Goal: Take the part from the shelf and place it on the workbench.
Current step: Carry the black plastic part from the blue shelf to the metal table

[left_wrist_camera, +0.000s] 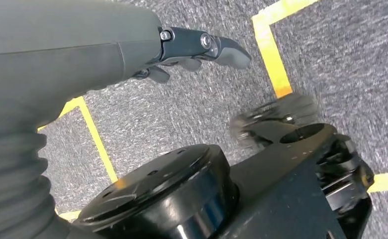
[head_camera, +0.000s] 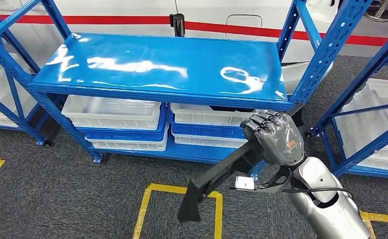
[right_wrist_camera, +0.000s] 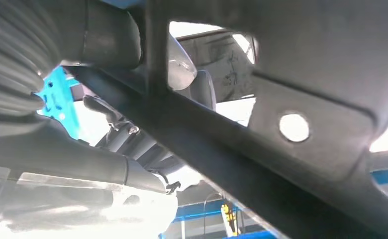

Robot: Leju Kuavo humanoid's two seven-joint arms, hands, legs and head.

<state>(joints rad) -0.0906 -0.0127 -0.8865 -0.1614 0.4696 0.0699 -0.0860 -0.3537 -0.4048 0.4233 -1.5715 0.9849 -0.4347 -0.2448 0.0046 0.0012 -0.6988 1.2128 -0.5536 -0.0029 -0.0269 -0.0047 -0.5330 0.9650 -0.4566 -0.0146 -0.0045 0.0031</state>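
Right hand: the right hand is seen with fingers wrapped around one end of the part, in front of the shelf.
Part: a long black bar is held slanting down over the carpet, off the shelf.
Left hand: the left hand is seen above the carpet, fingers loosely extended, nothing held.
Floor: yellow tape lines are marked.
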